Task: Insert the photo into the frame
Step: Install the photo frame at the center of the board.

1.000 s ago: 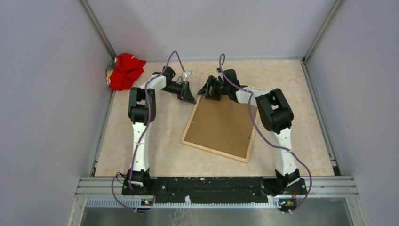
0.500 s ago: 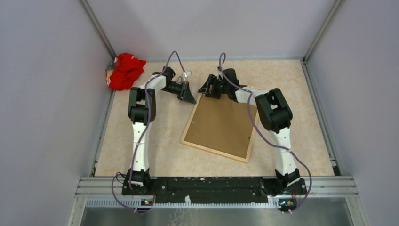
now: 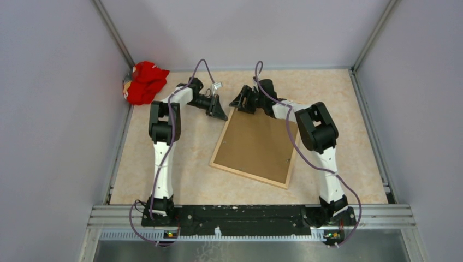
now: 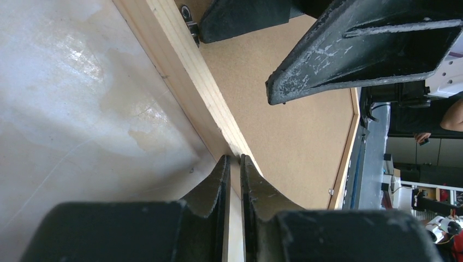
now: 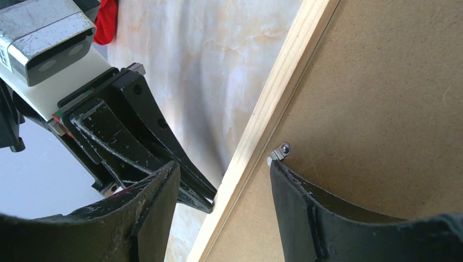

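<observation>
The frame (image 3: 222,137) is lying flat, back side up, on the marbled table (image 3: 180,164), with the brown backing board (image 3: 256,144) sitting inside it. The left gripper (image 4: 233,161) is squeezed down to a thin slit with its tips right at the frame's far-left rail, but I honestly can't tell if it's actually pinching the wood. The right gripper (image 5: 223,166) is spread wide across that same rail, one finger outside the frame and the other on the board by a little metal tab (image 5: 279,151).

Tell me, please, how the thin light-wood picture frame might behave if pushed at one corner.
The frame would probably stay rigid: wooden rails around a flat brown backing board. Lying flat on the glossy marbled tabletop, it would likely slide and pivot rather than tip. Being thin, it looks light.
</observation>
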Motion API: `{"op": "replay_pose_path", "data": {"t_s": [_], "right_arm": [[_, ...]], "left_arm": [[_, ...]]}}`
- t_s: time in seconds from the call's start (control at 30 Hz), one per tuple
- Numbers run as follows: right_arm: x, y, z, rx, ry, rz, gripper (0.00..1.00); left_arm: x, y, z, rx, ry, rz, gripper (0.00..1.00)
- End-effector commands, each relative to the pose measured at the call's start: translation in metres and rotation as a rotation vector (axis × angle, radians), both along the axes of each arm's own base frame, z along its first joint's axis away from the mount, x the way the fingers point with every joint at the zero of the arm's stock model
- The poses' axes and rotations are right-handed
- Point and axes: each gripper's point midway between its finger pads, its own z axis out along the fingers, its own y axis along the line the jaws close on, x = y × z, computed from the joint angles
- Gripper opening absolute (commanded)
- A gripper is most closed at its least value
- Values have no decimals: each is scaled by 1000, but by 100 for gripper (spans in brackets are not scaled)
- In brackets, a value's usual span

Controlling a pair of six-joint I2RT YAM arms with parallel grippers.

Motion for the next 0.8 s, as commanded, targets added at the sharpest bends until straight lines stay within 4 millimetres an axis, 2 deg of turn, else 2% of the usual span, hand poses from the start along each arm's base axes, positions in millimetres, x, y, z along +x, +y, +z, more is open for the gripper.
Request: {"op": "replay_pose_path", "data": {"t_s": [0.0, 0.17, 0.77], "right_arm": [[10, -4, -19, -33, 12, -64, 62], [9, 5, -20, -20, 14, -89, 61], [9, 14, -29, 25, 31, -113, 61]], "left_arm": [[-18, -1, -21, 45, 52, -29, 14], [-19, -2, -23, 48, 52, -34, 14], [-25, -6, -24, 51, 52, -55, 13]]}}
